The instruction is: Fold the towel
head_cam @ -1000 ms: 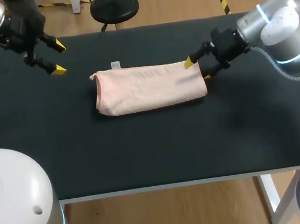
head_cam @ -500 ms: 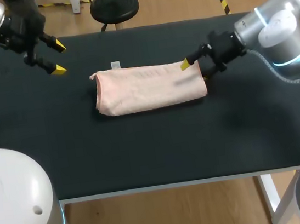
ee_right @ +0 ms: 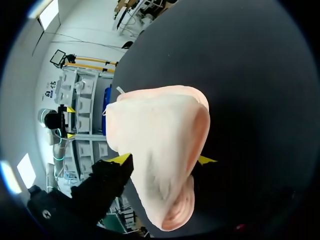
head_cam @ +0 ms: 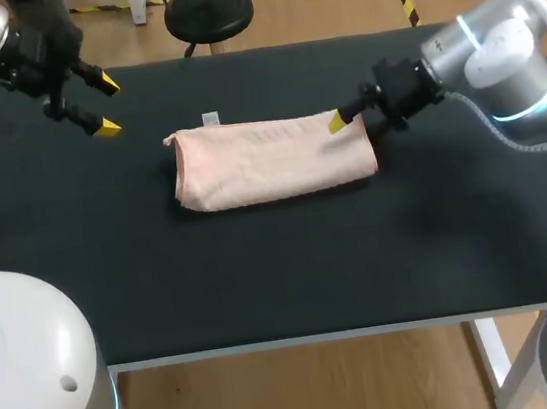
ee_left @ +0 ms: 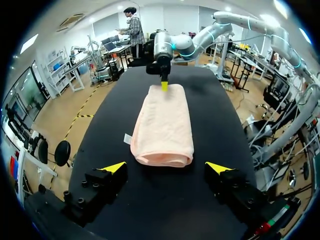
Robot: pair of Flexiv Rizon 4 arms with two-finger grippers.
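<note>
1. Pale-pink folded terry towel (head_cam: 273,159) (ee_left: 162,125) (ee_right: 160,145) lies flat as a long oblong. Its long axis runs L–R across the matte black desk (head_cam: 262,267) (ee_left: 105,125) (ee_right: 250,75), approx. parallel to the desk's front edge.
2. Towel's L end shows open, stacked layer edges. Its R end shows stacked layer edges in the right wrist view.
3. Small white tag (head_cam: 210,119) (ee_left: 127,138) (ee_right: 120,90) sticks out of the towel's far long edge, near the L end.
4. In the left wrist view the towel's long axis points straight away from the left end effector (head_cam: 107,105) (ee_left: 166,167), toward the right end effector (head_cam: 352,133) (ee_left: 164,85) (ee_right: 164,159) at the opposite end.
5. Right end effector is at the towel's R end, by the far corner, w/ fingers spread apart.
   - In the head view one yellow-tipped finger lies over the towel's top and the other is hidden at the towel's end.
   - The right wrist view has the towel's end btwn both tips, w/ no squeeze showing in the cloth.
6. Left end effector is well apart from the towel, off beyond its L end and toward the far side. Its fingers are wide apart and hold nothing.
7. Towel sits about mid-width on the desk, nearer the far edge than the front edge. The desk surface around it is plain and dark.
</note>
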